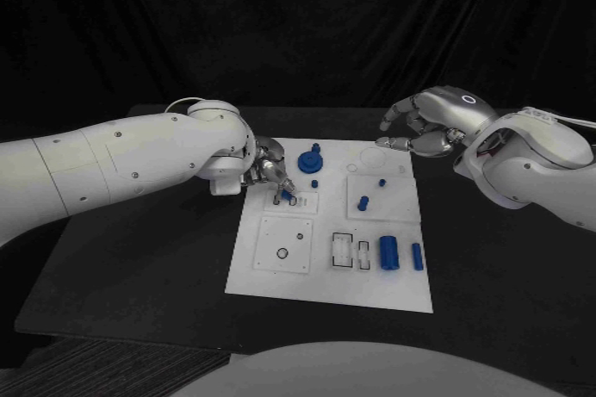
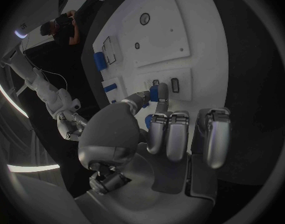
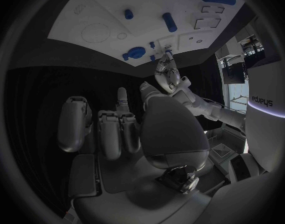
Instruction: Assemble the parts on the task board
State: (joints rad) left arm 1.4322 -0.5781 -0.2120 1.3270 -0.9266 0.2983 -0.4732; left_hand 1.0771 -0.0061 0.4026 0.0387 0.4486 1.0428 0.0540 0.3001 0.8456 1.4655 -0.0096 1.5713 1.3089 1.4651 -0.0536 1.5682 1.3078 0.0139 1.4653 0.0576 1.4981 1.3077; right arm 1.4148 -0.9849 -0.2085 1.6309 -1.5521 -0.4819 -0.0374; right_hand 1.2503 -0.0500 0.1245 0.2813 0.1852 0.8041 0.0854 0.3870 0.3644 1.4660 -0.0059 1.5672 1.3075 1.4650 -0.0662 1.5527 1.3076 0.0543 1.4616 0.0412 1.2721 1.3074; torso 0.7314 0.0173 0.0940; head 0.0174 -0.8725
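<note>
The white task board (image 1: 286,276) lies in the middle of the black table. My left hand (image 1: 264,173) is low over the board's far left area and pinches a small blue part (image 2: 154,93) between thumb and a finger, just above two small rectangular slots (image 2: 174,84). In the head view the pinched part (image 1: 287,193) shows at the fingertips. My right hand (image 1: 429,121) hovers above the board's far right corner with its fingers curled in and nothing in them. A blue round knob part (image 1: 309,162) stands just right of the left hand.
More blue parts are on the board: a short peg (image 1: 363,201) in the middle, and a large cylinder (image 1: 388,252) with a smaller one (image 1: 416,257) near the right edge. A raised white plate (image 1: 283,242) with holes sits at the near left.
</note>
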